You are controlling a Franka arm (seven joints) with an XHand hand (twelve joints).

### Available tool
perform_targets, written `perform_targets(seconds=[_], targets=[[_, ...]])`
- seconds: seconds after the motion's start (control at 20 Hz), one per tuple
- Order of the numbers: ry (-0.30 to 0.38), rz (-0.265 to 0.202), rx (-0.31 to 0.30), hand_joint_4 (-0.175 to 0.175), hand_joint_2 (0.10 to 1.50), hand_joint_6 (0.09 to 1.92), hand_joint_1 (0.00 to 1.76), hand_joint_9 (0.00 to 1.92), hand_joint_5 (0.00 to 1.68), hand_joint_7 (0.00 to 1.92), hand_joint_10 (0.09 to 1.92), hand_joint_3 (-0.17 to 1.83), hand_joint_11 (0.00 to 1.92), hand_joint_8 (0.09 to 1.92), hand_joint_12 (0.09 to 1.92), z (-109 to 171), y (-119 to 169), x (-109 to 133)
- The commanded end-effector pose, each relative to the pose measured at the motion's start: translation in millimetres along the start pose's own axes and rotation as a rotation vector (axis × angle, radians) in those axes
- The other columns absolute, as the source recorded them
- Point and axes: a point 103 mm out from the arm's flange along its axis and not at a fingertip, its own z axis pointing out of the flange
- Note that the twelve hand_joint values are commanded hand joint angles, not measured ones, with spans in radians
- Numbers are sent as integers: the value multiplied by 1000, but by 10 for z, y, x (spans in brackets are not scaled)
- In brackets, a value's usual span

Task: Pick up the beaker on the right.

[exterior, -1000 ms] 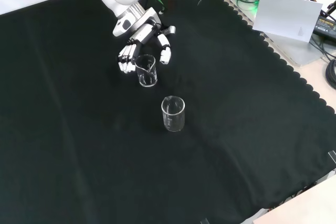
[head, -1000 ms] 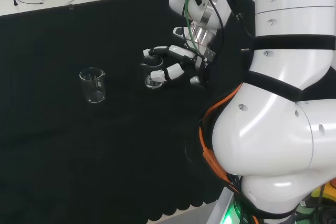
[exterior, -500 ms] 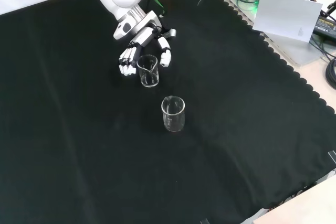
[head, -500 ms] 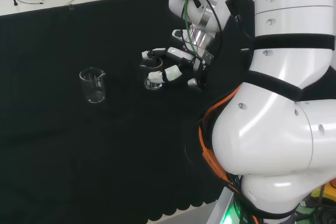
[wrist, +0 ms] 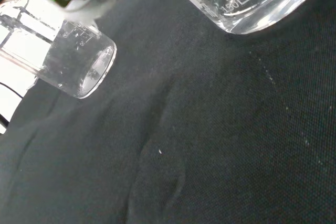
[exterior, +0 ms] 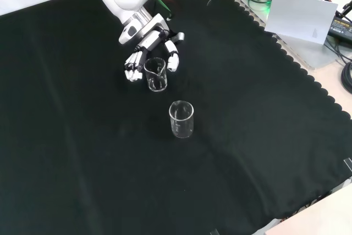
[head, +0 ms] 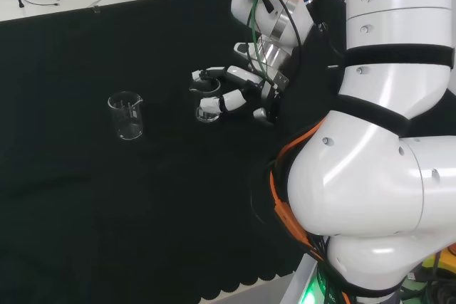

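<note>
Beaker (exterior: pixel 155 73), clear glass, empty, upright on the black surface (exterior: pixel 82 152) toward its far edge in the front view, stands between the part-curled fingers and thumb of the hand (exterior: pixel 144 50), contact uncertain. Judged light, rigid, slippery, breakable: grip mid-wall. A second beaker (exterior: pixel 181 119) stands nearer, apart.

Black cloth (exterior: pixel 82 152) with a scalloped edge over the table. Two beakers, the far one (exterior: pixel 155 74) by the hand and the near one (exterior: pixel 181 119), both clear glass with faint white marks. Hand (exterior: pixel 144 53) black and white. White arm (head: pixel 385 140) banded in black, trailed by orange and green cables (head: pixel 281 154).
</note>
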Motion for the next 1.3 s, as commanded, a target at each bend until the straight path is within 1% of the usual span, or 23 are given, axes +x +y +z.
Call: perform_targets(seconds=[0.05,0.2,0.4,0.7,1.3], targets=[[52,7,-26,-10,485,87,833,261,446,236,562,652,0,476,927,-13,22,-26],[59,9,-28,-11,485,87,834,268,447,239,559,652,0,472,941,-17,36,-26],[43,1,-19,-12,485,87,835,273,455,247,557,652,0,470,953,-1,55,1],[38,7,-11,-13,484,87,836,276,462,251,555,651,0,468,960,72,68,4],[73,16,-18,-10,504,87,819,296,503,268,552,643,0,463,987,114,127,7]])
